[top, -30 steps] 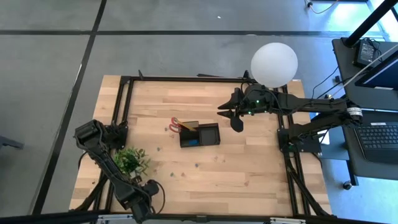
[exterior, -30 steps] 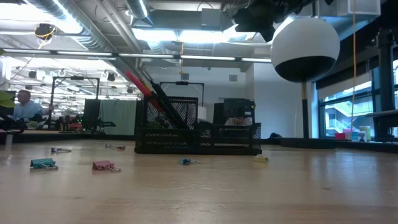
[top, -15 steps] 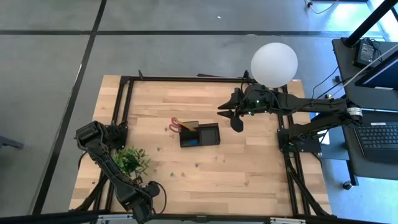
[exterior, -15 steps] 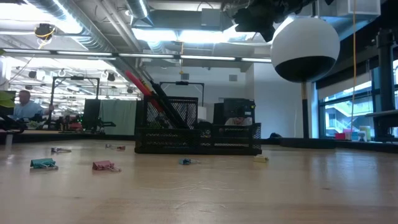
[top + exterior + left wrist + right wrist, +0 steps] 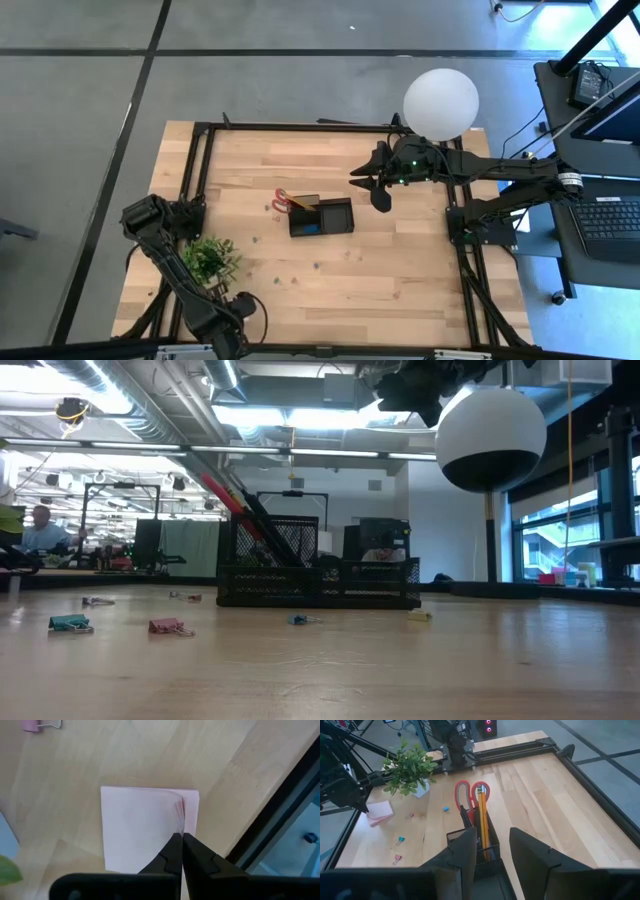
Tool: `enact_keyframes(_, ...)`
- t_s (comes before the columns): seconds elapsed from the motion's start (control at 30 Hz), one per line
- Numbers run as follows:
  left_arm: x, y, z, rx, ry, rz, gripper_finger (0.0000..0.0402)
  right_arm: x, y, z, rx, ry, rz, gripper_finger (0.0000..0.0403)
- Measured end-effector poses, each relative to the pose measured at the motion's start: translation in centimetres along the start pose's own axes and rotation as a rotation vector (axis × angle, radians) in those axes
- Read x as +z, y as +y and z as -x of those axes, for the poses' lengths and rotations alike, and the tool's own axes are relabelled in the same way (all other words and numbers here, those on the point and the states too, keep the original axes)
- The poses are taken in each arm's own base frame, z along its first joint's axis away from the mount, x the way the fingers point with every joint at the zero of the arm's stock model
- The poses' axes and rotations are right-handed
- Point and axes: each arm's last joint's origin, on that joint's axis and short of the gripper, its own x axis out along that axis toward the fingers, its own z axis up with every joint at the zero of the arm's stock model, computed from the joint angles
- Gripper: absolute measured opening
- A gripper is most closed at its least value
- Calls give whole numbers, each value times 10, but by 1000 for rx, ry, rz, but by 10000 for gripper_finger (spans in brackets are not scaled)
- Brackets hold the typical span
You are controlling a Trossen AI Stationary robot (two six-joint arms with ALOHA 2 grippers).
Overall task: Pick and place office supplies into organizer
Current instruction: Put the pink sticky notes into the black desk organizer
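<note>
In the left wrist view the left gripper (image 5: 178,840) has its two fingers pressed together on the curled corner of the pink sticky-note pad (image 5: 145,822), which lies flat on the wooden table (image 5: 90,760) close to its black edge rail. The top sheets lift a little at the fingertips, so the pinch seems to be on a few sheets and not on the whole pad; I judge the pick-up is only starting. A pink clip (image 5: 37,725) lies at the upper left of this frame.

In the high view the left arm is at the lower left of the frame, just beside the green plant (image 5: 210,257).

Farther, near the middle of the high view, stands the organizer (image 5: 322,217). The red-handled scissors (image 5: 471,792) and a yellow pencil (image 5: 482,817) already stand in its tall mesh cup, and something blue lies in one low compartment, but I cannot tell what it is.

The right gripper (image 5: 490,847) hangs in the air above the organizer's far side, in the upper right part of the high view below the white lamp globe (image 5: 441,104). Its fingers are spread apart and hold nothing.

So part of the work is done. What is left, as far as it shows: the pad, and several small clips (image 5: 168,626) lying loose on the table at the left of the low view.
</note>
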Motion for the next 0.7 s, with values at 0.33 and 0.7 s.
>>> enact_keyframes(0.33,7,0,1,-5,-15,7,2,-2,1,0,4,22,-4,122)
enact_keyframes(0.7,38,14,49,-141,-100,6,2,-2,1,0,4,15,-4,122)
